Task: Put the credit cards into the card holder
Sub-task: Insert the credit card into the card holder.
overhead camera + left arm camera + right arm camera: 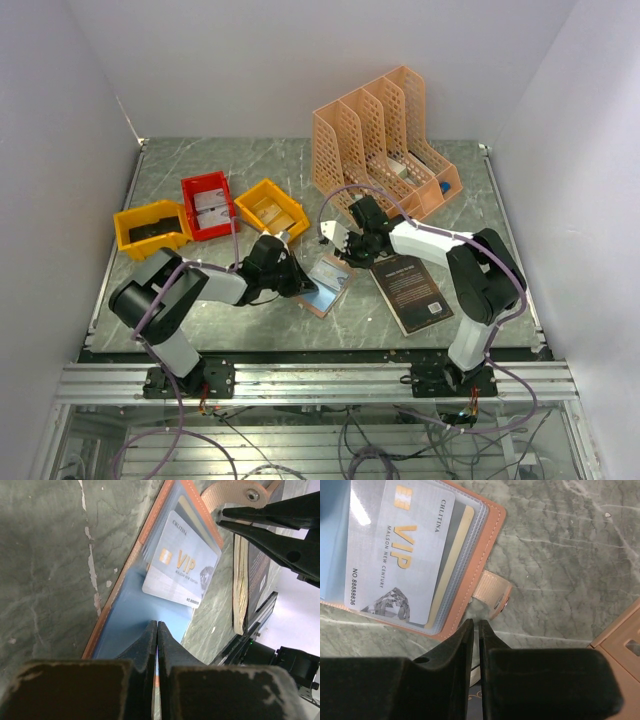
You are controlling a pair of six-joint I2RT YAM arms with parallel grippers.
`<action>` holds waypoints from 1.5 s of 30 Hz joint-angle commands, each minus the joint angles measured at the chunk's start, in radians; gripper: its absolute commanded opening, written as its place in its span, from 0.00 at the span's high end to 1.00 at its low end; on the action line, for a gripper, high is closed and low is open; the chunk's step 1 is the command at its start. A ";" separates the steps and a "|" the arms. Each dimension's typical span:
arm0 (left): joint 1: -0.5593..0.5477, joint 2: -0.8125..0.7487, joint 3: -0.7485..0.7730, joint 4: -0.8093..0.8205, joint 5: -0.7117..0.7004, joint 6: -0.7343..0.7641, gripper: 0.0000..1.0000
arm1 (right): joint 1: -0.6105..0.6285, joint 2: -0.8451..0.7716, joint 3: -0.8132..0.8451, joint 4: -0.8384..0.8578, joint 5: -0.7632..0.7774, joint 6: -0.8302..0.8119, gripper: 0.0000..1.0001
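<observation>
The card holder (328, 283) lies open at mid-frame, with a tan card (455, 555) sleeved and the VIP card (395, 555) seemingly not fully seated. The left gripper (157, 626) is shut and empty over its blue leaf. The right gripper (474, 625), fingers nearly together, is empty by the strap (492, 592).

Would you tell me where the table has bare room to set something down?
Far left, behind the bins and beside the file organizer, is bare; so is the near edge before the card holder. The black book, left arm and right arm crowd the middle.
</observation>
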 commanded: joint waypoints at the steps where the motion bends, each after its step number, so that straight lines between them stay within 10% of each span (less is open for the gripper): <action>1: -0.014 0.025 0.010 0.049 -0.041 -0.006 0.93 | -0.006 0.027 0.017 -0.040 -0.032 -0.012 0.90; 45: -0.005 -0.125 0.123 -0.162 -0.148 0.239 0.80 | -0.021 -0.012 0.039 -0.133 -0.185 -0.056 0.85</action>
